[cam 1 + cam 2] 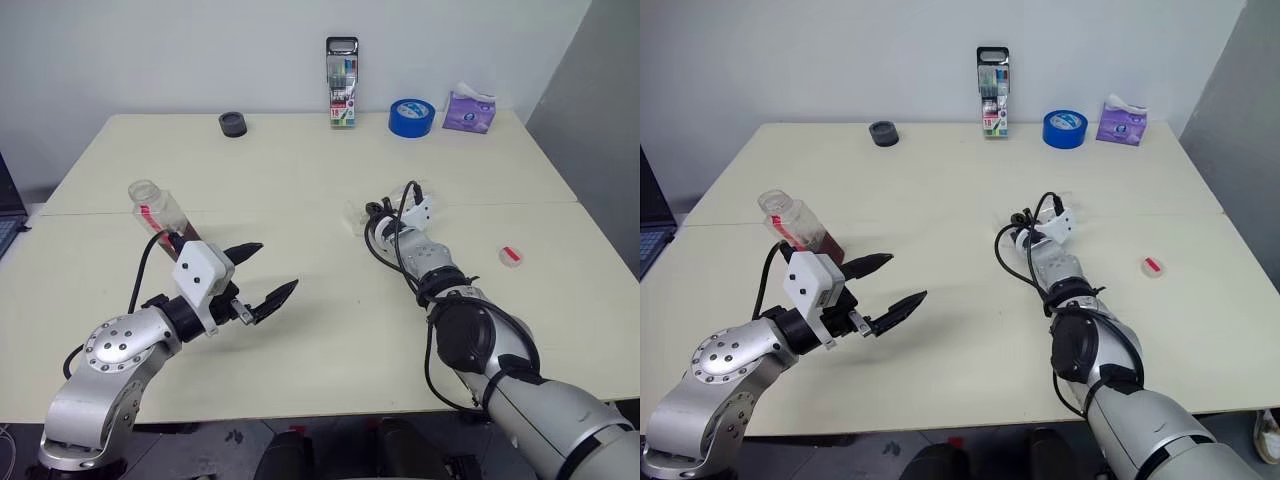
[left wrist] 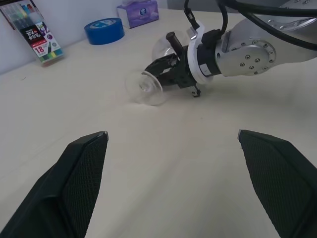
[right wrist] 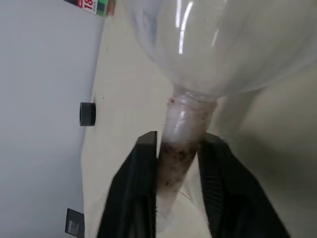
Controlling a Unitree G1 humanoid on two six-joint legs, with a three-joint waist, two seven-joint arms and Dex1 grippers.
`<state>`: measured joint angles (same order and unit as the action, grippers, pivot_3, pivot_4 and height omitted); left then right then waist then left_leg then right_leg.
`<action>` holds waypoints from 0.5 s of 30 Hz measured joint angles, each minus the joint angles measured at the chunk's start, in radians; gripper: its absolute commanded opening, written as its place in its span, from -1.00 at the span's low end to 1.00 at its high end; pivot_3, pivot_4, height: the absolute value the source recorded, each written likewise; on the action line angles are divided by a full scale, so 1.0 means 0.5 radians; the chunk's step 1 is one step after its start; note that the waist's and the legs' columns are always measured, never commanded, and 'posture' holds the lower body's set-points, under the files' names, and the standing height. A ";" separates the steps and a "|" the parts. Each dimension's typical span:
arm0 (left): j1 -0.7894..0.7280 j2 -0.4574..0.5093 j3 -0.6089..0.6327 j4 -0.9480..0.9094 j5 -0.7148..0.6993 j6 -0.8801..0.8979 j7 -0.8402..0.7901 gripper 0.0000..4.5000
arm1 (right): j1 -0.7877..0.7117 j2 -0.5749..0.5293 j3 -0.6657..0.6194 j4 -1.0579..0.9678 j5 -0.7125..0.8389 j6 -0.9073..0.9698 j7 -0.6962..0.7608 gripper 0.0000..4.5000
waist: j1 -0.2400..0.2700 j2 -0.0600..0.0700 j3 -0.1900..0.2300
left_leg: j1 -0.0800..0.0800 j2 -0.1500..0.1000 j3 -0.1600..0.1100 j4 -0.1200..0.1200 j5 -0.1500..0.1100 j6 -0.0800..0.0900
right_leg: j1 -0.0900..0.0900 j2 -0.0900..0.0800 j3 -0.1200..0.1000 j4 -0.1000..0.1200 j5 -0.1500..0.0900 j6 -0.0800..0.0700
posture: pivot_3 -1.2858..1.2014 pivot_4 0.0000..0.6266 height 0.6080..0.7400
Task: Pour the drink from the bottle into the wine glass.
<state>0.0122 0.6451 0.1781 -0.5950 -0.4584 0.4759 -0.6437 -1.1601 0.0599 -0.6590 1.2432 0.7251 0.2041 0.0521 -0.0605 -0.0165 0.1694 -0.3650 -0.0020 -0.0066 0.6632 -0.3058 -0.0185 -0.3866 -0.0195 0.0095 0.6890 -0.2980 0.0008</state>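
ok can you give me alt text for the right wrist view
The right gripper has its two black fingers shut on the stem of the clear stemmed wine glass, whose rounded bowl looms large just beyond them. Behind lie the cream table, a small black round object and a white wall.

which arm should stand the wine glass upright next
Right. The right gripper is already shut on the stem of the wine glass, which lies on its side on the table. The left gripper is open, nearer the bottle.
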 measured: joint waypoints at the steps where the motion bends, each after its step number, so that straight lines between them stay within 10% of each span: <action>1: -0.003 0.000 0.000 0.001 0.001 0.000 0.000 1.00 | -0.013 0.006 0.017 -0.003 -0.014 -0.003 0.018 -0.90 | 0.000 0.000 0.000 | 0.000 0.000 0.001 -0.001 0.000 0.000 | 0.000 0.000 0.000 -0.002 0.000 0.000 | 0.03 -0.52 1.00; 15: 0.506 -0.121 0.133 -0.151 0.058 -0.075 0.122 1.00 | 0.067 0.101 0.934 -0.071 -0.979 -0.501 0.391 -0.92 | -0.001 0.000 0.002 | -0.009 0.003 0.007 -0.007 -0.001 -0.001 | -0.007 -0.001 0.002 -0.017 0.000 0.001 | 0.03 -0.52 1.00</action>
<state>0.2653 0.5847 0.2446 -0.6705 -0.4294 0.4383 -0.5828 -1.1266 0.1104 -0.1921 1.2075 0.2359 -0.0466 0.2475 -0.0610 -0.0164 0.1703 -0.3693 -0.0004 -0.0032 0.6597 -0.3062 -0.0189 -0.3899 -0.0201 0.0108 0.6803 -0.2978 0.0012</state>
